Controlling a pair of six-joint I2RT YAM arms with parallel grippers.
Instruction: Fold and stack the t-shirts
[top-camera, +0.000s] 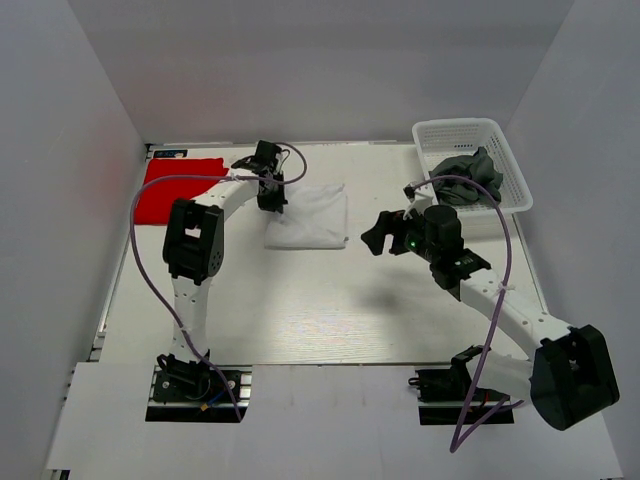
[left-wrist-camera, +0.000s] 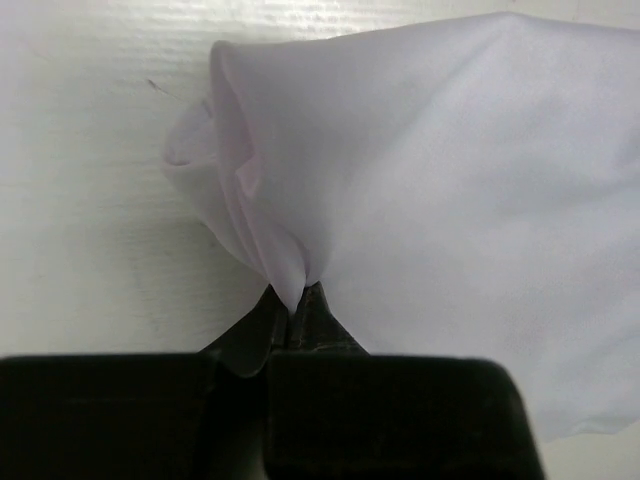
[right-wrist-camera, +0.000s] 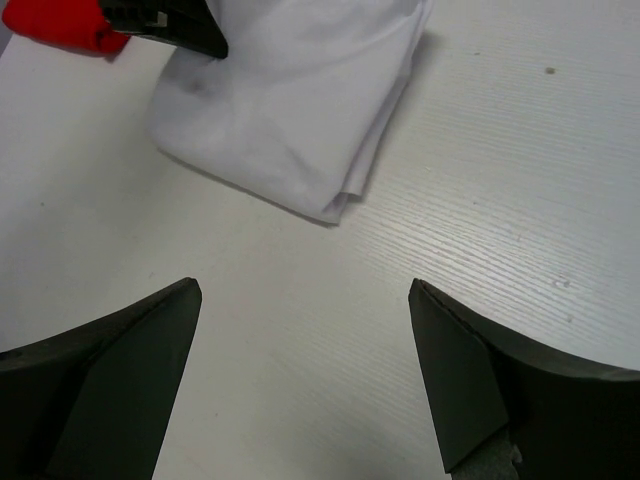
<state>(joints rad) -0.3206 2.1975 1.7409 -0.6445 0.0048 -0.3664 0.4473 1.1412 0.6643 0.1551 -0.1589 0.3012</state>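
**Desk:** Where's the white one, and how does it lie?

**Operator:** I've got the white t-shirt (top-camera: 310, 218) folded into a compact pad on the table (top-camera: 320, 310), around the far middle. From my overhead view it's nearly square, a touch longer left to right, with its edges roughly in line with the table's. My right wrist camera shows the layered edges stacked along the side that faces my right arm.

**Desk:** What's your left side doing?

**Operator:** My left gripper (top-camera: 270, 197) is at the pad's left edge. On the wrist view the fingers (left-wrist-camera: 325, 322) are pressed together on a pinch of the white cloth, which bunches into a rolled lip just above them.

**Desk:** And the right?

**Operator:** My right gripper (top-camera: 378, 232) hovers over bare table to the right of the pad, apart from it. Its jaws are spread wide with nothing between them, and it points toward the pad.

**Desk:** The other two shirts?

**Operator:** The red t-shirt (top-camera: 175, 190) lies flat at the far left, with its long axis running left to right. My left arm covers its right end, so I can't tell whether it touches the white one. The grey t-shirt (top-camera: 465, 170) is crumpled inside the basket (top-camera: 512, 165) at the far right, and I can't read any axis on it.
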